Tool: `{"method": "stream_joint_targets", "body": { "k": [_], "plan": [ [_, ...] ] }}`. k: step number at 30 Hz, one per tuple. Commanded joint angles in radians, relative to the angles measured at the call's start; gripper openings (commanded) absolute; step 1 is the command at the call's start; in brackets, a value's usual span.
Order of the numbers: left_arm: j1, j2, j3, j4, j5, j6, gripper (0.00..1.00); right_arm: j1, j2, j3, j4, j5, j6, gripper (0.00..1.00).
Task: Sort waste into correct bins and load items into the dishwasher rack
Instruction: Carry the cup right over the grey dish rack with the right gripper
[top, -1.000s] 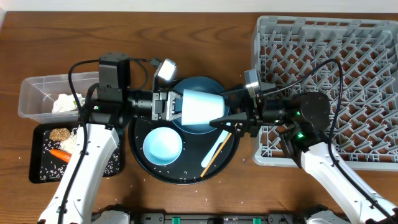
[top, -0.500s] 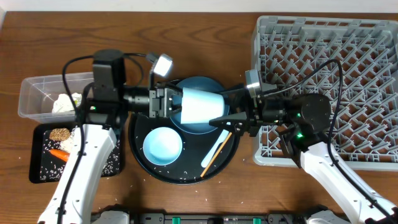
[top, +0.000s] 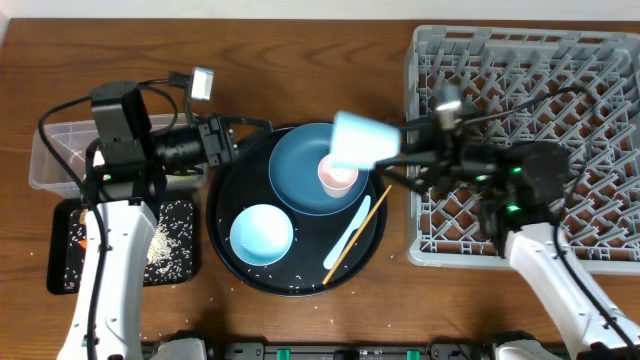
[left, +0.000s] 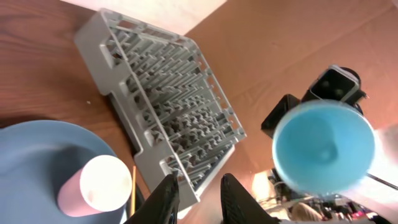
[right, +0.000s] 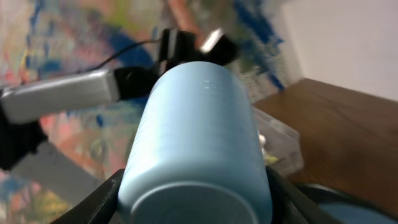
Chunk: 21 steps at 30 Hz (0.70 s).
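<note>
Holding a light blue cup (top: 358, 138) in the air over the dark blue plate (top: 295, 175).
Right tool (top: 400, 157) is clamping the cup; left tool (left: 199, 183) is hanging apart, empty.

Worktop (top: 320, 60): brown wood, grain running left to right. Four articles rest directly on it.

A large grey rack (top: 560, 90) occupies the far right, its near-left corner close to a round black tray (top: 305, 255). That tray sits at centre.

On the left, a clear tub (top: 55, 160) lies behind a shallow black rectangular tray (top: 62, 255); the two are just beside each other. The rectangular tray's right edge is just beside the round tray.

A few white grains (top: 232, 291) lie loose on the wood along the round tray's near rim.
</note>
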Motion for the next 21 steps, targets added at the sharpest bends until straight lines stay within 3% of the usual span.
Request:
{"method": "stream_joint_targets", "body": {
  "k": [1, 5, 7, 8, 11, 12, 13, 14, 21],
  "plan": [
    [0.005, 0.001, 0.003, -0.002, -0.026, -0.005, 0.25, -0.111, -0.022, 0.014, 0.006, -0.070, 0.156, 0.02],
    [0.005, 0.002, 0.003, -0.008, -0.060, -0.004, 0.26, -0.242, -0.061, 0.018, 0.006, -0.121, 0.238, 0.01],
    [0.005, 0.002, 0.003, -0.009, -0.106, -0.004, 0.47, -0.312, -0.089, 0.022, 0.006, -0.137, 0.285, 0.01],
    [0.005, 0.002, 0.003, -0.009, -0.129, -0.004, 0.53, -0.349, -0.102, 0.026, 0.006, -0.148, 0.309, 0.02],
    [0.005, 0.002, 0.003, -0.008, -0.180, -0.004, 0.59, -0.457, -0.132, 0.047, 0.006, -0.197, 0.370, 0.02],
    [0.005, 0.002, 0.003, -0.008, -0.188, -0.005, 0.66, -0.500, -0.141, 0.058, 0.007, -0.220, 0.399, 0.02],
    [0.005, 0.002, 0.003, -0.008, -0.195, -0.005, 0.88, -0.553, -0.150, 0.072, 0.007, -0.248, 0.438, 0.02],
    [0.005, 0.002, 0.003, -0.008, -0.195, -0.005, 0.98, -0.585, -0.156, 0.083, 0.007, -0.266, 0.463, 0.02],
    [0.005, 0.002, 0.003, -0.008, -0.195, -0.005, 0.98, -0.798, -0.200, 0.114, 0.105, -0.286, 0.760, 0.02]
  ]
}}
